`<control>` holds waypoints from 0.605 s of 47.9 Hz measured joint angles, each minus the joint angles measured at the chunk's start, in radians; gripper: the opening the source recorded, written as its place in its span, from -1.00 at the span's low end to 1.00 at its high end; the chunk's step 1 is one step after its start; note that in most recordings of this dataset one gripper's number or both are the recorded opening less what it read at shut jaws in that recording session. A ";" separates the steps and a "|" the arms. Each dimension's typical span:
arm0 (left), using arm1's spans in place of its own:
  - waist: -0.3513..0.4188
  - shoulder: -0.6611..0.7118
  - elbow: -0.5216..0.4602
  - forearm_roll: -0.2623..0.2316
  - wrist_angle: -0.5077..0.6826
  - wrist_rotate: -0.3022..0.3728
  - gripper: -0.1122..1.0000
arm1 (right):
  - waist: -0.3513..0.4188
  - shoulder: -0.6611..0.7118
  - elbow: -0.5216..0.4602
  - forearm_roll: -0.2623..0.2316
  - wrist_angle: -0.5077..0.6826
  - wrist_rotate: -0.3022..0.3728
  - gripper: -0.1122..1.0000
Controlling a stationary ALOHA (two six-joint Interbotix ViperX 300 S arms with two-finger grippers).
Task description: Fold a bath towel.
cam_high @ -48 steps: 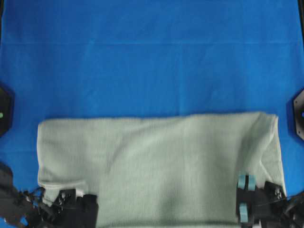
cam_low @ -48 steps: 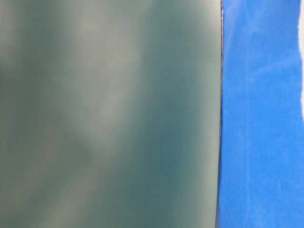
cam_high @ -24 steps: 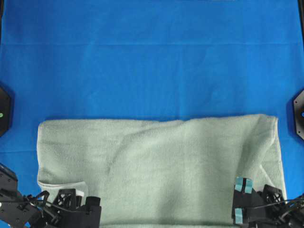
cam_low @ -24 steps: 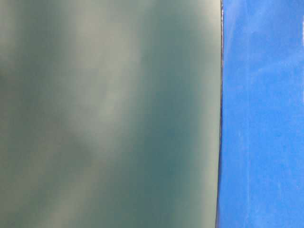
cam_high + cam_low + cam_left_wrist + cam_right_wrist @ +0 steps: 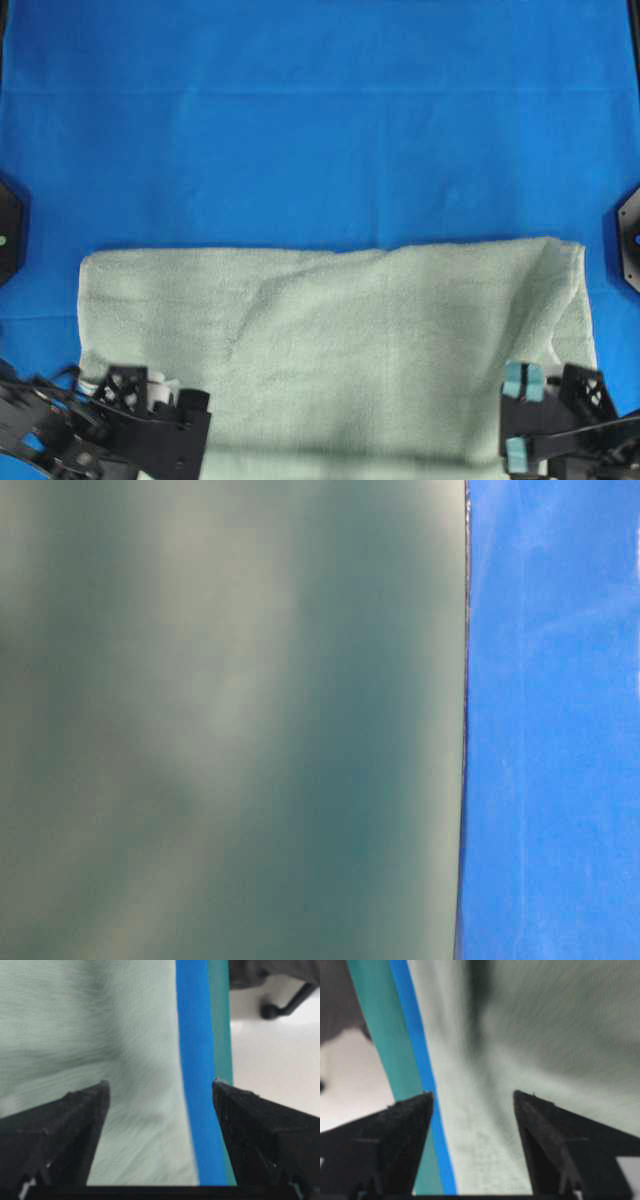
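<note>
Overhead view: bath towel [image 5: 330, 350] lies along the blue cloth's [image 5: 320, 120] near edge, long axis left-right.
Left gripper [image 5: 175, 440]: jaws wide, empty, over near-left corner.
Right gripper [image 5: 520, 420]: wide, empty, near-right corner.
Nearer arm: neither.

A bright blue cloth [image 5: 320, 120] covers the whole work surface, smooth apart from a few faint crease lines running across the upper part of the overhead frame. On it, across the lower half of that frame, lies the bath towel [image 5: 340, 340], pale sage-green, spread flat with soft wrinkles near its right end
</note>
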 measured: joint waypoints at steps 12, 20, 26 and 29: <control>0.201 -0.202 0.109 0.025 0.061 0.230 0.59 | -0.173 -0.201 0.103 -0.189 0.222 0.040 0.36; 0.405 -0.253 0.247 0.026 0.025 0.281 0.59 | -0.370 -0.324 0.281 -0.218 0.167 0.025 0.36; 0.486 -0.253 0.328 0.026 -0.060 0.291 0.58 | -0.469 -0.357 0.399 -0.218 0.038 -0.006 0.36; 0.499 -0.244 0.357 0.026 -0.114 0.308 0.58 | -0.512 -0.356 0.446 -0.218 -0.041 -0.023 0.36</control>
